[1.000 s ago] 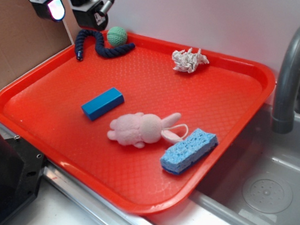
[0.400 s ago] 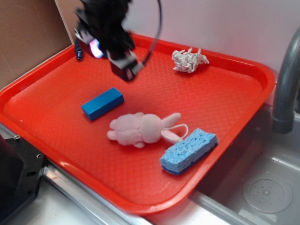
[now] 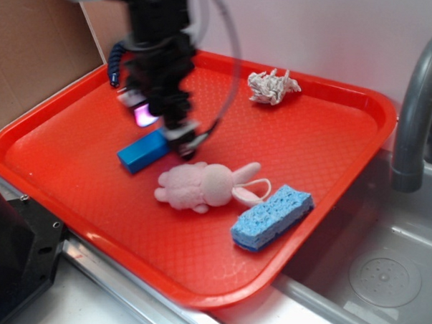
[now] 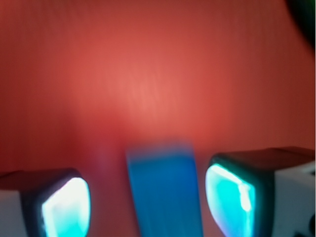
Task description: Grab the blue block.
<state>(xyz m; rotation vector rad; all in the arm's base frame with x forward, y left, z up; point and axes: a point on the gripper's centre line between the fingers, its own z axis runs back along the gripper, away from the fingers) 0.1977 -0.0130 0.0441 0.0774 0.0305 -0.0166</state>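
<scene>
The blue block (image 3: 141, 152) lies flat on the red tray (image 3: 330, 150), left of centre; its right end is hidden behind the arm. My gripper (image 3: 164, 128) hangs just above that end, open. In the wrist view the blue block (image 4: 165, 190) shows blurred between the two fingers, with a gap of tray on each side. The left fingertip (image 4: 64, 207) and right fingertip (image 4: 229, 197) glow cyan and do not touch the block.
A pink plush bunny (image 3: 203, 185) lies just in front of the block. A pale blue sponge (image 3: 271, 217) sits near the tray's front right. A crumpled white piece (image 3: 272, 85) is at the back. A dark rope end (image 3: 114, 62) shows at the back left. Grey faucet (image 3: 415, 117) and sink on the right.
The arm has come down from the tray's back left corner, forward and lower, and now hangs over the blue block's right end. The block and other objects have not moved.
</scene>
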